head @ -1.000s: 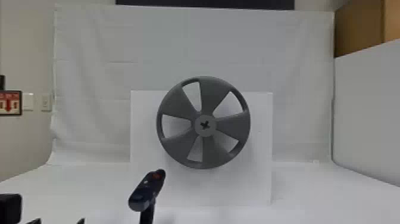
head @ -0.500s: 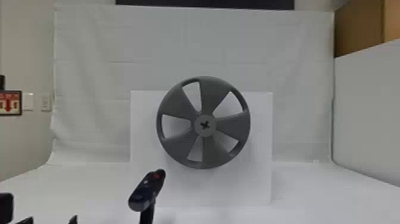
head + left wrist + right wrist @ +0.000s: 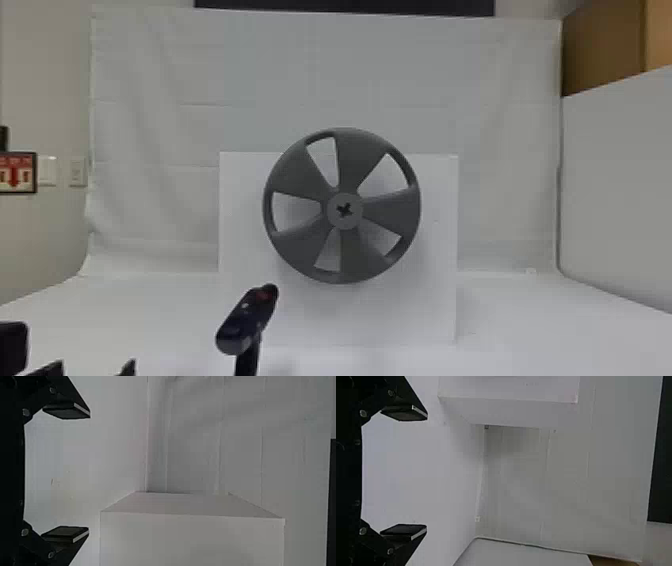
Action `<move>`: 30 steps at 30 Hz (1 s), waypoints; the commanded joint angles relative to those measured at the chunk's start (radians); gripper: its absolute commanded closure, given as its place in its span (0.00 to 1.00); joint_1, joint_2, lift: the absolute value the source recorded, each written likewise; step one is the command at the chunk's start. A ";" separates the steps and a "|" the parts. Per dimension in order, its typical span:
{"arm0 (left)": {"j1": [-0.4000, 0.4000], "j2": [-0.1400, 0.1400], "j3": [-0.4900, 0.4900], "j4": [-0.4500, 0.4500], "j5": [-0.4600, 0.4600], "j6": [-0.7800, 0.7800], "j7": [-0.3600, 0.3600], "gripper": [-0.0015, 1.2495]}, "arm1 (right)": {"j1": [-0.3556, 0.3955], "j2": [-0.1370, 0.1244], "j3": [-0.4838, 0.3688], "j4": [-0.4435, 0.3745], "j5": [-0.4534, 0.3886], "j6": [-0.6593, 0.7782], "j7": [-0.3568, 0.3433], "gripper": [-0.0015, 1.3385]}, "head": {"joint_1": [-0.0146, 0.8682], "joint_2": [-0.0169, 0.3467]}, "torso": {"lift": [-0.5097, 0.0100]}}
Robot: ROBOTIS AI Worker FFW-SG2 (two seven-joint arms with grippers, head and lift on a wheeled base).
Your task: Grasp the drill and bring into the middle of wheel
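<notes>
The left gripper (image 3: 90, 371) is at the bottom left corner of the head view, its two fingertips apart. To its right stands the dark drill (image 3: 248, 320), its body tilted and its handle pointing down, with a clear gap between them. The grey wheel (image 3: 342, 250) is upright behind and to the right of the drill, a cross-shaped hole in its hub (image 3: 345, 211). In the left wrist view the left gripper (image 3: 89, 473) is open with nothing between its pads. The right gripper (image 3: 427, 473) is open and empty in the right wrist view.
A white box-like stand (image 3: 440, 300) is behind the wheel on the white table (image 3: 530, 320). White sheeting hangs at the back, and a white side wall (image 3: 620, 190) rises at the right, with brown cardboard (image 3: 600, 50) above it.
The left gripper first shifted left, then a little back to the right, and its fingertips now reach slightly higher in the head view. Drill and wheel have kept their places.
</notes>
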 commanded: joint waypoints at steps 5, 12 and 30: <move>-0.004 0.000 0.001 0.000 -0.005 0.000 -0.011 0.19 | 0.001 0.000 0.000 0.000 -0.001 0.002 0.000 0.22 | 0.02 0.05 | 0.20; -0.007 0.000 -0.001 0.000 -0.008 0.000 -0.020 0.19 | 0.001 -0.005 0.000 0.000 -0.004 0.005 0.000 0.22 | 0.02 0.05 | 0.20; -0.008 0.003 -0.007 0.000 -0.017 0.000 -0.029 0.19 | -0.002 -0.019 0.000 -0.003 -0.012 0.011 0.000 0.22 | 0.02 0.05 | 0.20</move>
